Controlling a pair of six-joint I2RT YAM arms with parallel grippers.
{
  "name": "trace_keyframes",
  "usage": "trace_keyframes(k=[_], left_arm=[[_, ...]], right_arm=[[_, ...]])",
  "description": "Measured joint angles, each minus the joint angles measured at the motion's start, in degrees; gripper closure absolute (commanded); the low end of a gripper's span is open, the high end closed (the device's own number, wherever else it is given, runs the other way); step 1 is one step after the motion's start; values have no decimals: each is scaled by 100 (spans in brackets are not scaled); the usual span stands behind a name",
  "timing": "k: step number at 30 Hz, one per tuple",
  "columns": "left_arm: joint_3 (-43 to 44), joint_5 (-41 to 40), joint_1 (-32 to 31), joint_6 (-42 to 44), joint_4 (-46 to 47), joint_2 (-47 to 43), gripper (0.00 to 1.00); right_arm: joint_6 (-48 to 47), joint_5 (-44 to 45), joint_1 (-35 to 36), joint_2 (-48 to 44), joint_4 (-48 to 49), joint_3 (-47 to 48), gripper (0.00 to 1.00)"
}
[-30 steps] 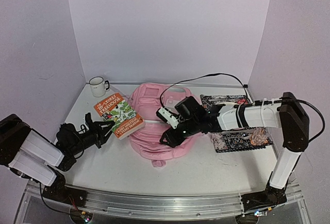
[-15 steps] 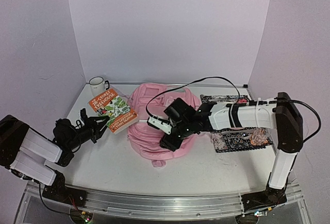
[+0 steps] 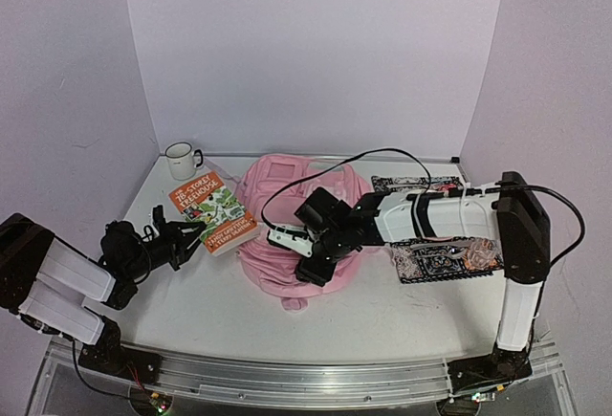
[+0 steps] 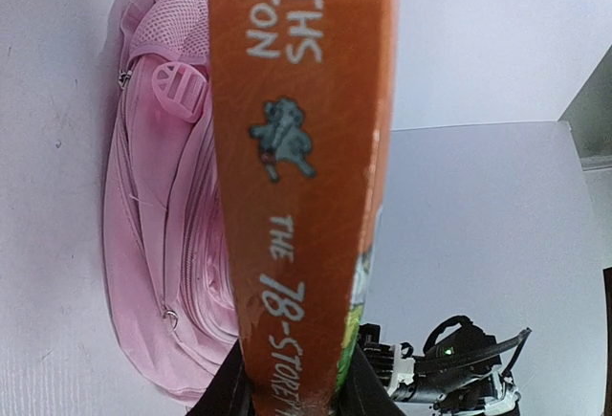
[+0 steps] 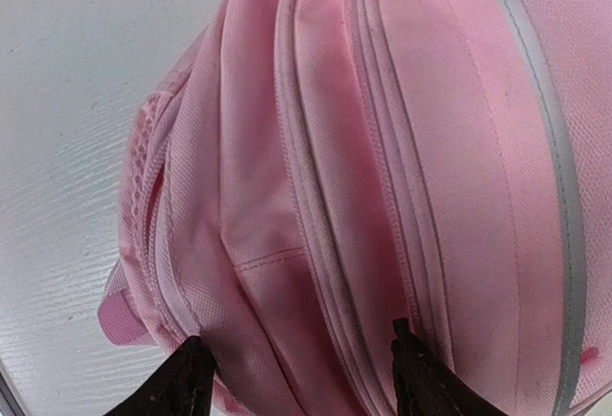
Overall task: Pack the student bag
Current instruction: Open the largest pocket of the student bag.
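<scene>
The student bag (image 3: 277, 191), a soft pink backpack, lies flat in the middle of the table and also shows in the left wrist view (image 4: 158, 244). My right gripper (image 3: 308, 265) is over the bag's near left part and stands open (image 5: 301, 378). Its fingertips (image 5: 188, 378) straddle pink fabric and zip seams (image 5: 402, 148) without pinching them. My left gripper (image 3: 189, 236) is shut on the near end of an orange book (image 3: 212, 208), left of the bag. The book's spine (image 4: 306, 148) fills the left wrist view, with the jaws (image 4: 292, 392) clamped on it at the bottom.
A white mug (image 3: 179, 160) stands at the back left corner. A black-and-white patterned notebook (image 3: 435, 261) lies to the right of the bag with a small orange item (image 3: 475, 255) on it. A black cable (image 3: 382, 158) arcs over the bag. Walls close in on three sides.
My right gripper slid left and nearer across the bag, its jaws widening a little. The left gripper drew the book slightly left and away from the bag, still holding it.
</scene>
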Motion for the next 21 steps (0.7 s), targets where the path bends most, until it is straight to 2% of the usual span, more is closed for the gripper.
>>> trace_keyframes(k=[2,5,10,12,21], left_arm=[[2,26,8,2,-19,0,100],[9,55,21,2,-120,-12,100],[9,68,32,3,-359,-187,100],[9,86,32,8,-432,-317,100],[9,107,32,144,-1106,-1080,100]], right_arm=[[-30,12,18,53,-18,24,38],[-78,107,38,158,-25,83,50],[-155,393,66,267,-40,186,88],[-191,551,87,305,-44,265,99],[-214,1022,145,337,-44,324,100]])
